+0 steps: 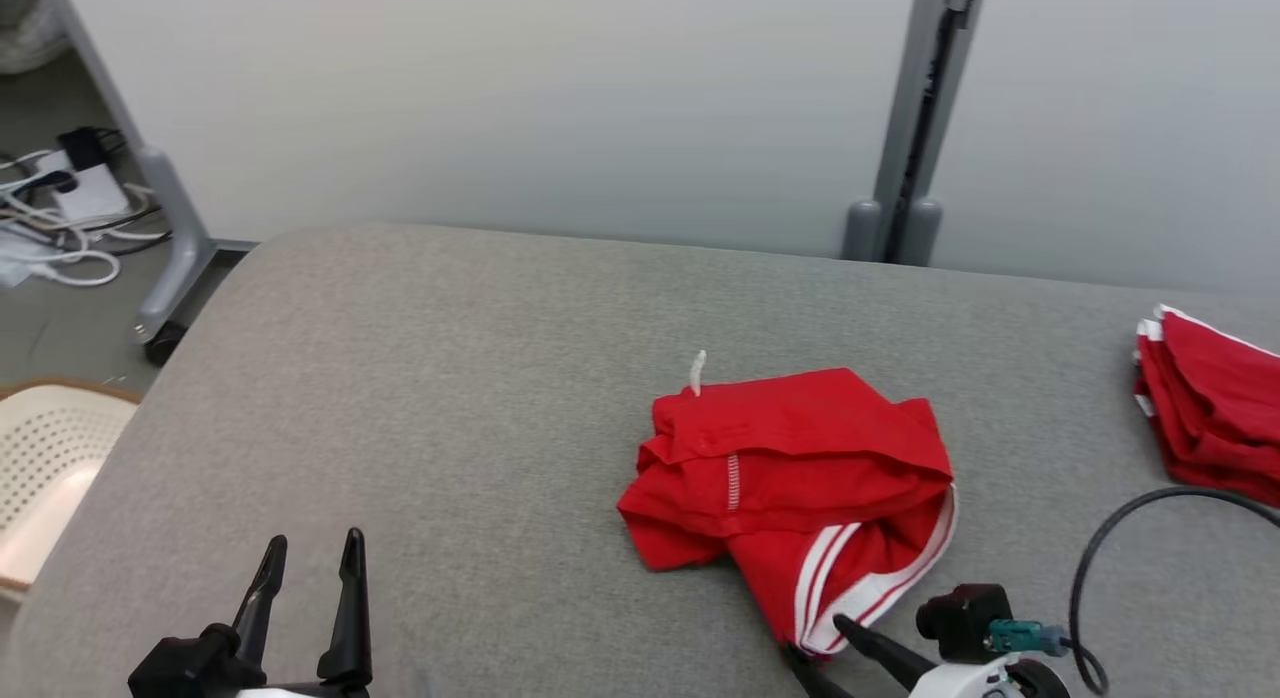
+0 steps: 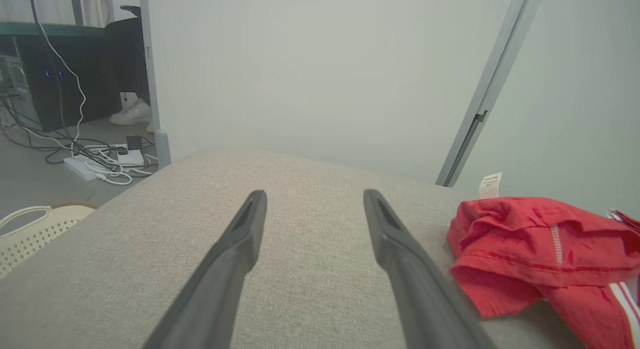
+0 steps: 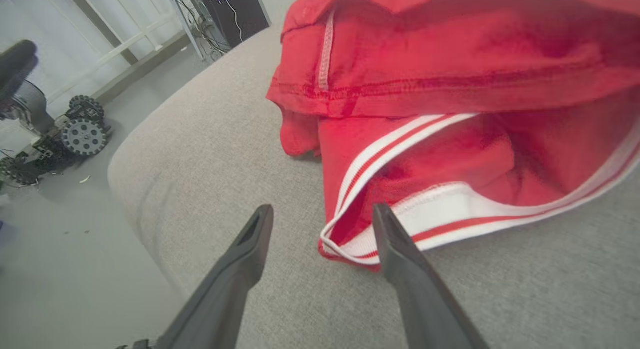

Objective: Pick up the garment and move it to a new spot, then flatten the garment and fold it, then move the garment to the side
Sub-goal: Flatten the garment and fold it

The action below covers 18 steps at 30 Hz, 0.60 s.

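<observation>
Dark fingers [image 3: 400, 269] of the right pincer [image 3: 321, 211], spread wide, bracket the white-striped hem of the crumpled red garment [image 1: 790, 468], which lies right of centre on the grey worktop [image 1: 450, 398]. The left pincer [image 1: 313, 540], also spread, hovers over bare cover well to the garment's left. Closing here may catch a single hem layer, or nip the grey cover, and the cloth could slip or lift lopsided. A black cable [image 1: 1100, 538] beside the right wrist might snag, and a carry could disturb the second red pile [image 1: 1210, 418] at the right edge.
</observation>
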Available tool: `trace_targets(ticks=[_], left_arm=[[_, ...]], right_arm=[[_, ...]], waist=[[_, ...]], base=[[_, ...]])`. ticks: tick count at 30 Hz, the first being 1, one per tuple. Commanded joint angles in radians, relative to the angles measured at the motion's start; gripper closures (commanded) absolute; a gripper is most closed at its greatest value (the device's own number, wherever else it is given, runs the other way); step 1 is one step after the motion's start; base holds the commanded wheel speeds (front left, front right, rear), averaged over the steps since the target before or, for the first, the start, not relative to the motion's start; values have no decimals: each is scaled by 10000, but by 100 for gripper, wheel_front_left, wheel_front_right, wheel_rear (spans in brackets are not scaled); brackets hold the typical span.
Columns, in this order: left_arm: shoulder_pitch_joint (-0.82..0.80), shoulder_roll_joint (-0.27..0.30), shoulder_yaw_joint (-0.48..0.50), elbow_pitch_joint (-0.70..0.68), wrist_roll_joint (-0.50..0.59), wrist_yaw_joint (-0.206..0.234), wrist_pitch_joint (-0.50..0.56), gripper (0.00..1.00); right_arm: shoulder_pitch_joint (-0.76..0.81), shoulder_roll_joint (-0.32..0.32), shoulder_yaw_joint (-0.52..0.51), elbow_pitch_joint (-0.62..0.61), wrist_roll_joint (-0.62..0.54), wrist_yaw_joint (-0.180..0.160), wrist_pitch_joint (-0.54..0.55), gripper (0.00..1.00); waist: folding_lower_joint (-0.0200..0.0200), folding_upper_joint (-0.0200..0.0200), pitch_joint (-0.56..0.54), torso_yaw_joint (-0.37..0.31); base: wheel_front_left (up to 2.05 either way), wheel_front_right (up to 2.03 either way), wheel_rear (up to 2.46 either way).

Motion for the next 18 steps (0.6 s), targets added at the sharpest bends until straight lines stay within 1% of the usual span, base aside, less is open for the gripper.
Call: trace_targets(ticks=[1,3,9,11,13,14,18], left_arm=[[-136,69,-31,18,80,-62,11,0],[-150,80,-42,46,53,-70,17,0],[-168,66,-72,97,-14,-52,6,0],[-173,69,-68,111,-32,-38,0,0],[-172,68,-63,121,-49,-14,-4,0],[-170,68,-62,126,-55,-10,-6,0],[-230,66,-106,126,-79,-14,-6,0]], right_arm=[[-183,81,35,385,60,1,331,0],[-180,166,-6,685,110,1,574,0],[-267,299,-54,1059,132,0,790,0],[-295,328,-63,1121,119,1,799,52],[-339,329,-94,1141,99,0,746,98],[-373,321,-115,1122,82,1,670,100],[-494,142,-278,996,-1,0,349,100]], waist=[[0,0,26,419],[0,0,48,606],[0,0,98,838],[0,0,119,857],[0,0,137,829],[0,0,148,788],[0,0,162,529]], base=[[0,0,0],[0,0,0],[0,0,0],[0,0,0],[0,0,0],[0,0,0],[0,0,0]])
